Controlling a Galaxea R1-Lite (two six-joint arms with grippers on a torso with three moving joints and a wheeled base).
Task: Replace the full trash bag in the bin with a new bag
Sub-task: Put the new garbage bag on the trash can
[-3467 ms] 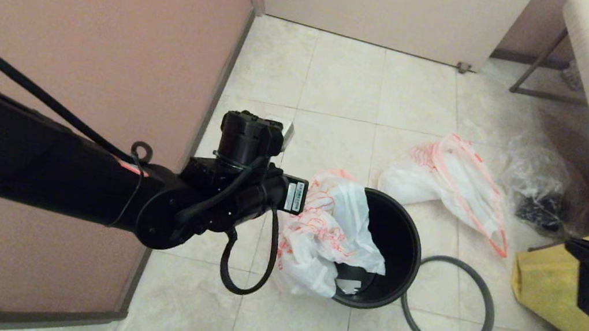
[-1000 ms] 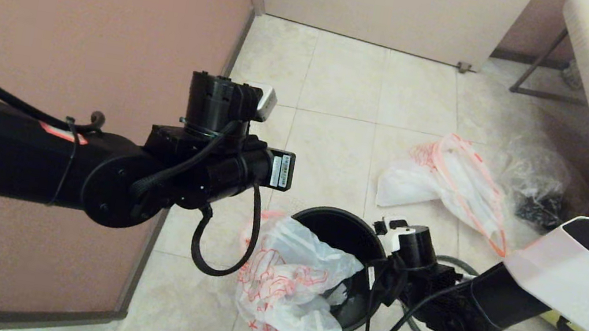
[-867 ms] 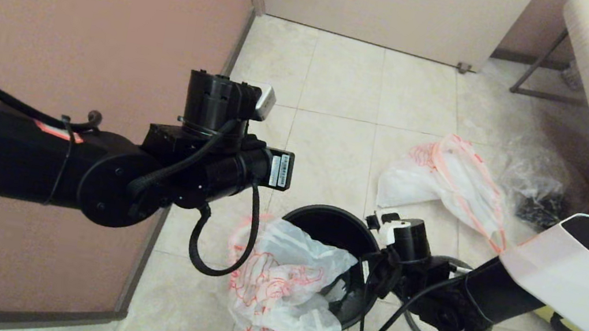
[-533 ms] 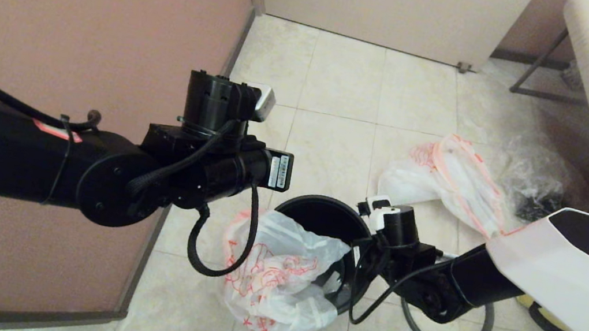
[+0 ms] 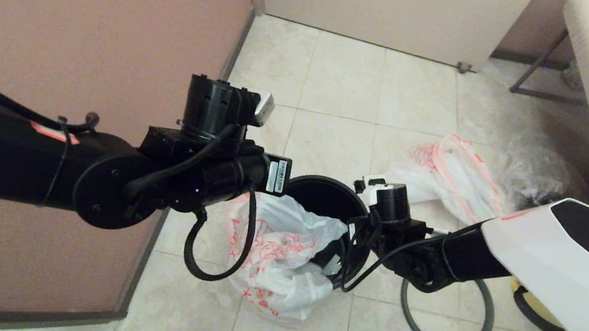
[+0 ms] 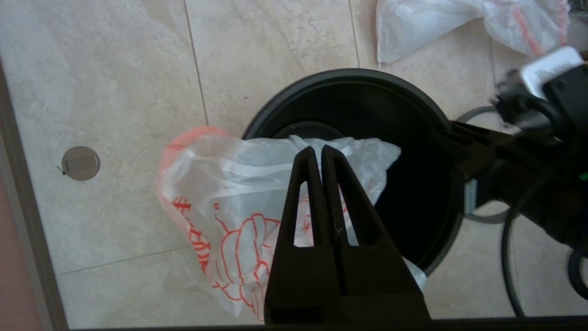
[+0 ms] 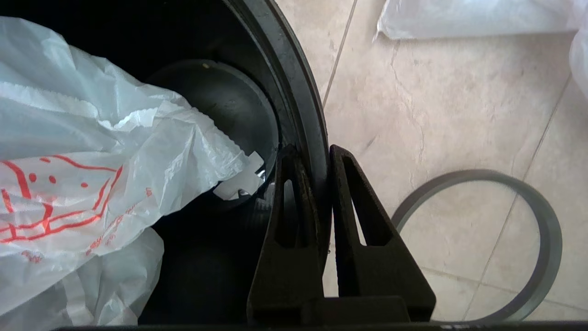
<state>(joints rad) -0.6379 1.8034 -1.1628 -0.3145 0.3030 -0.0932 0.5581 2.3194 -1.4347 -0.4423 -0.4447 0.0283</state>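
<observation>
The new bag is below the left hand, whose 2 fingers are pressed together, empty; part of it is draped over the bin rim on that hand's side and hangs outside. It looks thin, white, crumpled, with orange-red print. Just across the opening, the bin wall is clamped between the fingers of the right hand. A slip is judged likely: the light bin could be tipped if pulled unevenly. Beyond the right hand the hoop lies on the floor, and farther off the full bag.
</observation>
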